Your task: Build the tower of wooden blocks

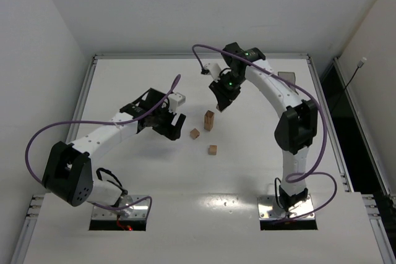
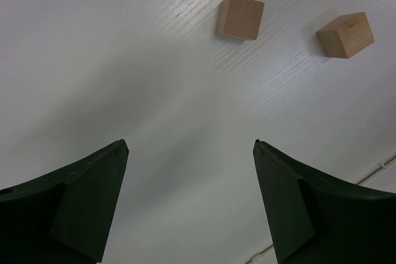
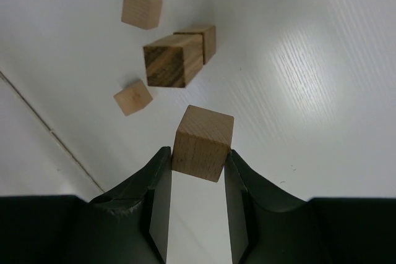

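The right gripper (image 3: 198, 160) is clamping the held cube (image 3: 204, 133) at its fingertips only. Most of the block is jutting past the pads and sitting slightly skewed. The tower (image 3: 173, 61) is standing ahead of and below this gripper, apart from the cube, with the far loose cube (image 3: 142, 9) beyond it and the near loose cube (image 3: 132, 97) off to one side. Risks as judged: the shallow pinch is inviting a twist or slip on the way down. A skewed, off-centre landing on so narrow a top is likely to tip the column, and a finger brushing it would do the same. The left gripper (image 2: 190, 146) is hanging wide open and empty over the bare worktop (image 2: 124, 60), both loose cubes ahead of it.
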`<action>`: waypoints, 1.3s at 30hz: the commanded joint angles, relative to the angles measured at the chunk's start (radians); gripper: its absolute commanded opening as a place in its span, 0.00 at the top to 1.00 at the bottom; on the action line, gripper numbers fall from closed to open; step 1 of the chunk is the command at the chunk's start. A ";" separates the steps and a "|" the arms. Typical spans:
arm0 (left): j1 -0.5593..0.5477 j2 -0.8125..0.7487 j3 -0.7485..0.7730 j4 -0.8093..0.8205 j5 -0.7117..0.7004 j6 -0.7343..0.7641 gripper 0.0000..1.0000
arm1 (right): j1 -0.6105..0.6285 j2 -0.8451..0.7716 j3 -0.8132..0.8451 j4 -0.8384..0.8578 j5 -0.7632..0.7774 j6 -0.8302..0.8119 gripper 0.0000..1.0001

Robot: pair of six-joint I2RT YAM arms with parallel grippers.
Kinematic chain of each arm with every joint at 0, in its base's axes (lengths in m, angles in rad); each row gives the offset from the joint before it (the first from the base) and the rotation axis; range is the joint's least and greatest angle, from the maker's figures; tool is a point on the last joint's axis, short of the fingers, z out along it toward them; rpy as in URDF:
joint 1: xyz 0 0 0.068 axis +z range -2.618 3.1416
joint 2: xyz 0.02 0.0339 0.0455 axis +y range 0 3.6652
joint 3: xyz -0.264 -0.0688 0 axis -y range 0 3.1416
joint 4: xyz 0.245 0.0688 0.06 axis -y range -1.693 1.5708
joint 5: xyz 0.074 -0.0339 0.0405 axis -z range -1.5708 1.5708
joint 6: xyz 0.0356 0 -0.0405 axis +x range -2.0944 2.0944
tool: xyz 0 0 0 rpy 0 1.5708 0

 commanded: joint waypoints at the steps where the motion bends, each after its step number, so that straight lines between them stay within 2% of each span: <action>1: -0.002 -0.027 0.019 0.023 -0.012 -0.002 0.21 | 0.050 -0.032 0.064 -0.001 0.021 -0.025 1.00; 8: -0.002 -0.027 0.019 0.023 -0.012 -0.002 0.21 | 0.113 -0.032 0.064 0.018 0.110 -0.015 1.00; 39: -0.002 -0.027 0.019 0.033 -0.021 -0.011 0.21 | 0.165 0.049 0.121 0.018 0.103 0.003 1.00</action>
